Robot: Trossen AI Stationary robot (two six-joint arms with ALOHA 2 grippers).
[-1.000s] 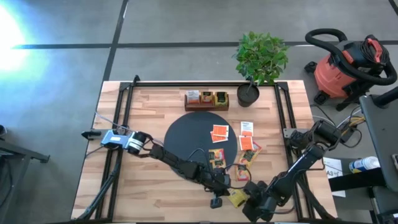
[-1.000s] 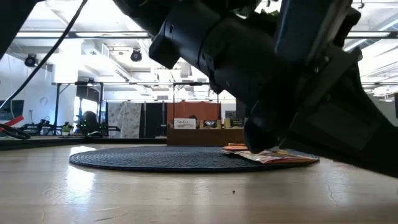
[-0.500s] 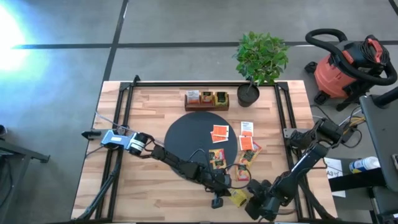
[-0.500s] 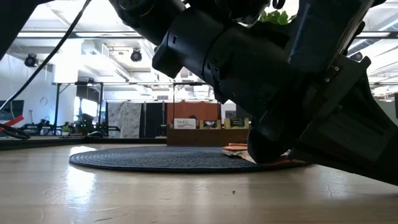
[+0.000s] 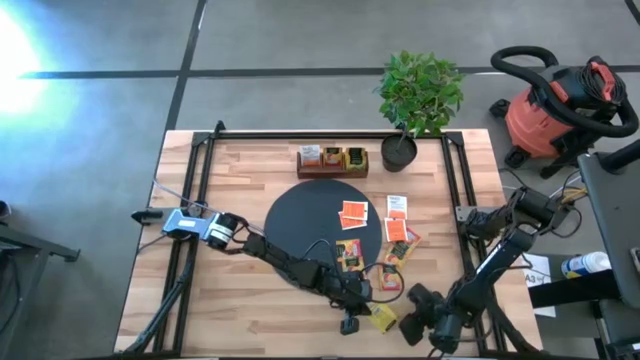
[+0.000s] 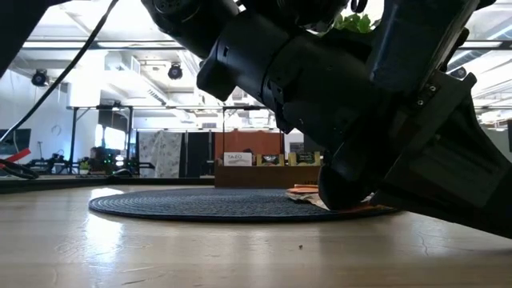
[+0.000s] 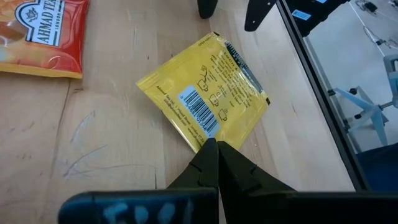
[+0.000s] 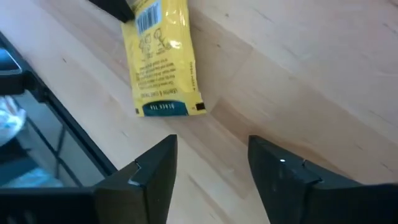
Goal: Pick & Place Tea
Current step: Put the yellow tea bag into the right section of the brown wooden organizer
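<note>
Left gripper point(image 7: 217, 144) sits low over the front of the bench point(image 5: 240, 160), jaws pressed fully together with their tip on the near corner of a yellow sachet point(image 7: 204, 91). Whether that corner is pinched or only pinned under the tip, I cannot tell; the sachet otherwise lies flat on the wood. An orange-red sachet point(image 7: 38, 37) lies just beside it, apart from the yellow one.

Round black mat point(image 5: 322, 222), mid-bench: orange-red sachets point(image 5: 352, 214) rest on its right part, more sachets point(image 5: 401, 232) on bare wood just off its right edge (wooden compartment box point(image 5: 332, 158) behind the mat, potted plant point(image 5: 418, 100) to its right).

Right gripper point(image 8: 208, 163) hovers near the front right corner of the bench, jaws partly open and holding nothing; the yellow sachet point(image 8: 159, 59) lies ahead of them, not between them.

Risks, as judgement:
- Closed left jaws may drag or crease the thin paper rather than lift it.
- If the right arm advances now, its fingers could strike the left gripper, since both crowd one sachet.
- A push toward the bench's front edge could slide the sachet off.
</note>
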